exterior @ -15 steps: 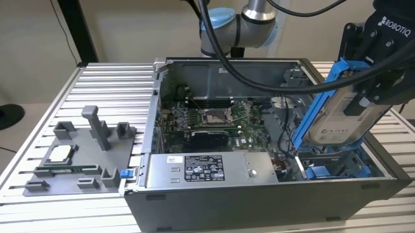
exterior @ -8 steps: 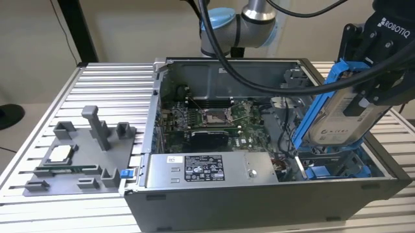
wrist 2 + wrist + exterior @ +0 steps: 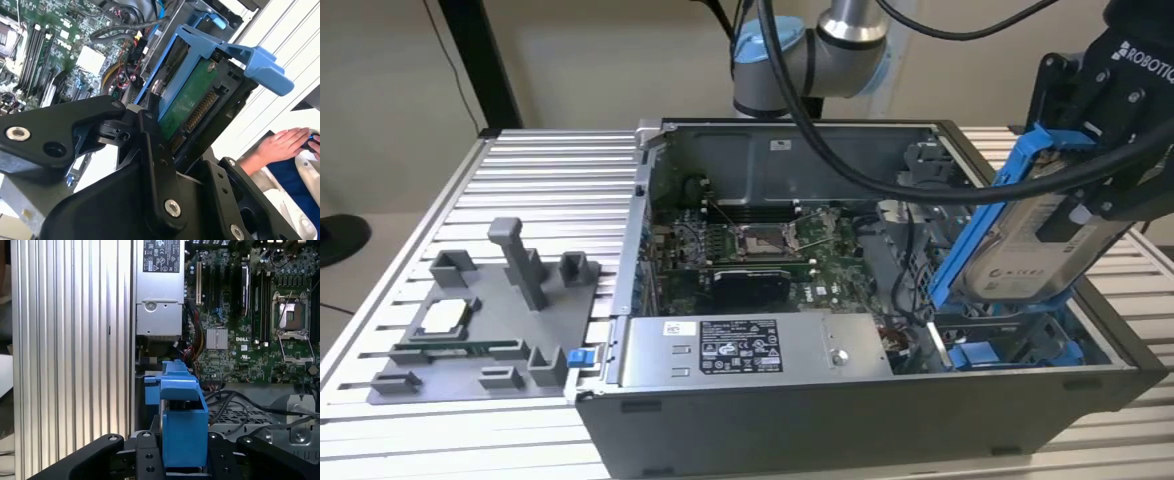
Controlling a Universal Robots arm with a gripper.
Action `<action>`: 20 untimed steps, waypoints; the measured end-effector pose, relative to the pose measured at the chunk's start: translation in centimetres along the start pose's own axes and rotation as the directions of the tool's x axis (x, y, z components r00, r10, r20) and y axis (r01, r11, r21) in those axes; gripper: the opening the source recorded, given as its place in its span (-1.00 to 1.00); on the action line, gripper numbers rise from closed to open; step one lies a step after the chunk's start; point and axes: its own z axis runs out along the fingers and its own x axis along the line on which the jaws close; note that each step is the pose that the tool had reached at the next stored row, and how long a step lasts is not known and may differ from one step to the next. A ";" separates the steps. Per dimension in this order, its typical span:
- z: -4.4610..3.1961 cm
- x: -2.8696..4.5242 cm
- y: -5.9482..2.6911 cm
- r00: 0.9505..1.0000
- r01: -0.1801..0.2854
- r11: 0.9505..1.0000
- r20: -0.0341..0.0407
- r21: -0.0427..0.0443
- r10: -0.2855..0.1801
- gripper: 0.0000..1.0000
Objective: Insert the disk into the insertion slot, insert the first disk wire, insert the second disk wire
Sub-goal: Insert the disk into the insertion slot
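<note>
- Disk (image 3: 1034,255) hangs tilted above the slot (image 3: 1014,352), at the exterior view's right end of the open case (image 3: 854,420), which stands on the ribbed surface (image 3: 547,170).
- Its lower end is near the slot's blue rails, but we judge it not yet seated.
- We take the step in hand to be the insertion of the disk. Its connector (image 3: 200,115) shows bare in the second wrist view.
- To do this well, we would square the blue carrier with the rails first, so that both sides enter together. A skewed entry could jam against the bay's wall.
- We would also lower it slowly and straight along the rails, without forcing it if it binds.
- The cables (image 3: 907,260) lie just beside the bay, and we would make sure none gets trapped under the disk.
- The pincer (image 3: 1078,210) is pinching the disk, with one black finger on each side of the carrier.
- The disk sits between the fingers, and we see much of its length reaching past them, down toward the slot.
</note>
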 end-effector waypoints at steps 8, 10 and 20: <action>1.03 0.64 -0.43 1.000 0.001 1.000 0.000 -0.003 -0.001 -1.00; 1.23 0.86 -0.45 1.000 0.001 1.000 0.000 -0.002 -0.001 -1.00; 2.09 1.02 -0.50 1.000 0.002 0.999 0.001 0.038 -0.002 -1.00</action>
